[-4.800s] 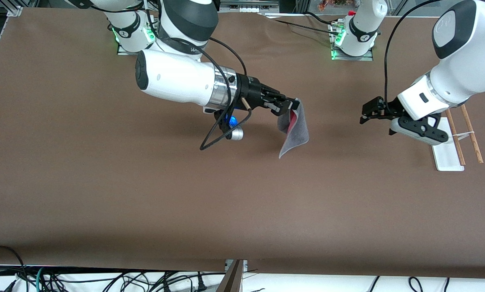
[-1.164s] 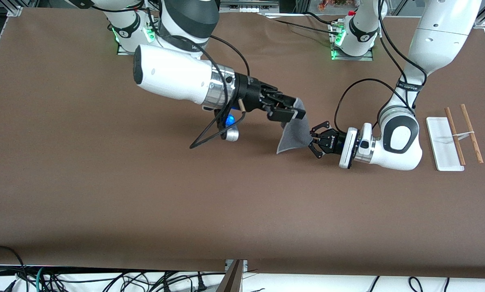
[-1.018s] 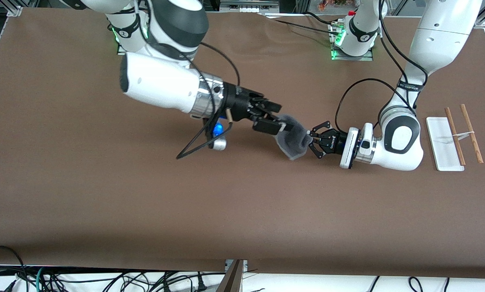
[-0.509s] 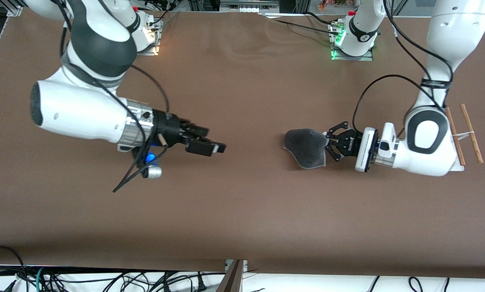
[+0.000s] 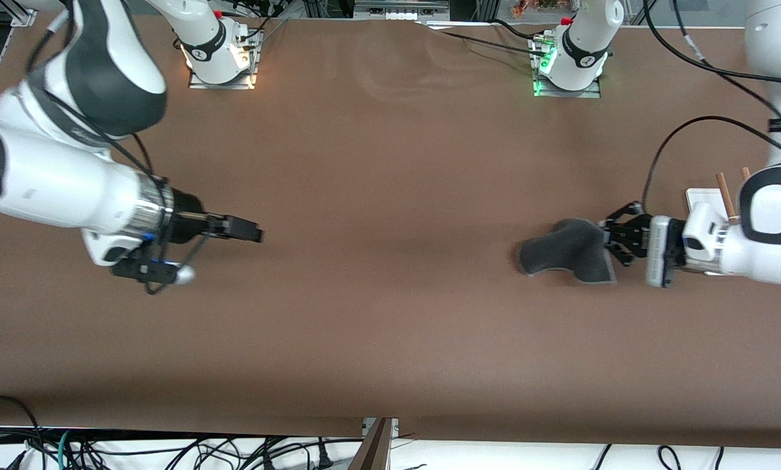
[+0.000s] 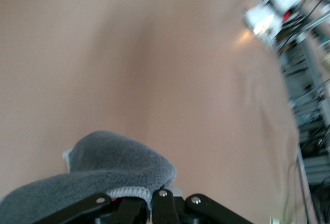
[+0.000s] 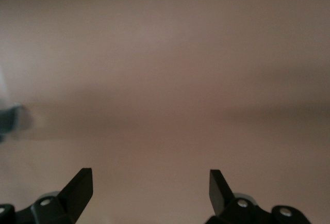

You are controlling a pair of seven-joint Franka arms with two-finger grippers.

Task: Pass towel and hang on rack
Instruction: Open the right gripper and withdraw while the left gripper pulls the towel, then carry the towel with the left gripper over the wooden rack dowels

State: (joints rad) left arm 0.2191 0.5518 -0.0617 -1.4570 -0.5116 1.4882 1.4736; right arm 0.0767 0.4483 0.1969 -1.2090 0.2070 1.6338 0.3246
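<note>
The dark grey towel (image 5: 563,253) hangs bunched from my left gripper (image 5: 609,245), which is shut on its light-edged rim, well above the table beside the rack. In the left wrist view the towel (image 6: 103,170) fills the space in front of the left gripper (image 6: 149,206), with a sliver of red at the pinch. The rack (image 5: 699,194) shows only a corner of its white base and two dowel tips (image 5: 723,185); my left arm covers the remainder. My right gripper (image 5: 255,232) is open and empty over bare table at the right arm's end, and it also shows in the right wrist view (image 7: 149,185).
The two arm bases stand on plates (image 5: 221,77) (image 5: 565,90) along the table's edge farthest from the front camera. A black cable (image 5: 665,140) loops over the table above the left gripper. Loose cables (image 5: 168,450) lie below the table's near edge.
My right gripper let go of the towel and drew back to the right arm's end. My left gripper took the towel and carried it toward the rack.
</note>
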